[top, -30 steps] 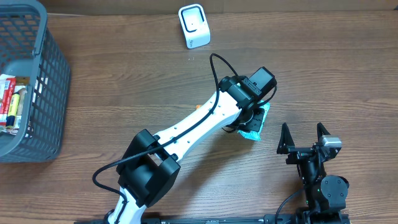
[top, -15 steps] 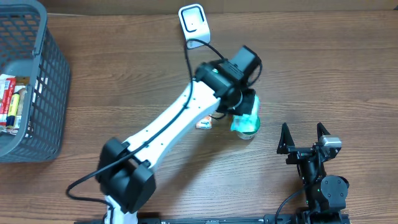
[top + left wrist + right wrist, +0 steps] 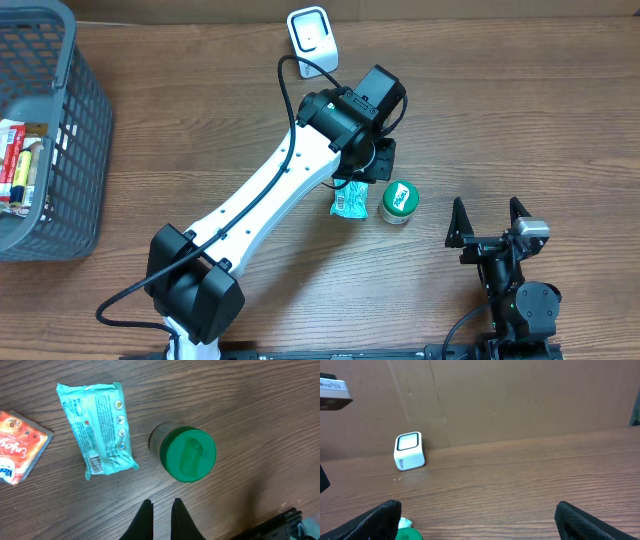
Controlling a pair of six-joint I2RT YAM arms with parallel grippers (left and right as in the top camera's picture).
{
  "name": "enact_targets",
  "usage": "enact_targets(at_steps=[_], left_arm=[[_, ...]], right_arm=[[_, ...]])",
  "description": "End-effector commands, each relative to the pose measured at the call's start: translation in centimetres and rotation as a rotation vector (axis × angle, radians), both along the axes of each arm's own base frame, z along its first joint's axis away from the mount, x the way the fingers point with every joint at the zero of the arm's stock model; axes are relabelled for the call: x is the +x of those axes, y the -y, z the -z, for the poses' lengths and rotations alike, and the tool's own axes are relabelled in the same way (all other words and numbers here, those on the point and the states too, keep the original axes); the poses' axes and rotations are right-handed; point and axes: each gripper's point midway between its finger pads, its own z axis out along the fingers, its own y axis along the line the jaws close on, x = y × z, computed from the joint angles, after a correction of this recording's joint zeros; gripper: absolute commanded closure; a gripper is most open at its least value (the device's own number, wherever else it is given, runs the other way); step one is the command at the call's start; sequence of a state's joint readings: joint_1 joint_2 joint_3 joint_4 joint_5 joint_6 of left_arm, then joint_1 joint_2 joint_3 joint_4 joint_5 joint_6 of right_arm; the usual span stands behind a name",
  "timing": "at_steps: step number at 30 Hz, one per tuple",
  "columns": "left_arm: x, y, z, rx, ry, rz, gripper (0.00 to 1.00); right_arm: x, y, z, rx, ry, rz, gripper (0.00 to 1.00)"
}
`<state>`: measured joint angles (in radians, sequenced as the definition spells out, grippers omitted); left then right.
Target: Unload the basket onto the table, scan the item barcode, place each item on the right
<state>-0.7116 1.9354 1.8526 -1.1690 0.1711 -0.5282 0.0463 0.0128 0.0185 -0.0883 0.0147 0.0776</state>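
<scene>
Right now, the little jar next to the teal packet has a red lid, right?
Not quite. The lid on the little jar is green, not red. The rest is right: the jar does stand next to the teal packet. The left wrist view shows it from above.

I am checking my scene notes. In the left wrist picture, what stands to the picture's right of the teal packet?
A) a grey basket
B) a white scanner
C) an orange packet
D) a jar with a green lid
D: the jar with a green lid stands apart from the teal packet on that side; the orange packet lies on its other side.
</scene>
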Motion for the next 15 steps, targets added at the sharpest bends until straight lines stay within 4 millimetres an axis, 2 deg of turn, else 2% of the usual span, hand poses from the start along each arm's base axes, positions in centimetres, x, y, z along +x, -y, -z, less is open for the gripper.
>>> enact_targets(at_steps=[1,4,8,15], left_arm=[[0.2,-0.3,-0.4,0.013,0.025,0.002,0.96],[-0.1,-0.4,0.3,0.030,0.018,0.004,0.96],[-0.3,-1.0,2.2,0.110,0.024,0.002,0.96],[-1.4,0.7,7.8,0.186,-0.062,0.037,0.96]], right_arm=[[0.0,0.1,0.1,-0.003,0.006,0.004,0.00],[0.0,0.1,0.1,-0.003,0.006,0.004,0.00],[0.0,0.1,0.1,-0.003,0.006,0.004,0.00],[0.0,0.1,0.1,-0.003,0.006,0.004,0.00]])
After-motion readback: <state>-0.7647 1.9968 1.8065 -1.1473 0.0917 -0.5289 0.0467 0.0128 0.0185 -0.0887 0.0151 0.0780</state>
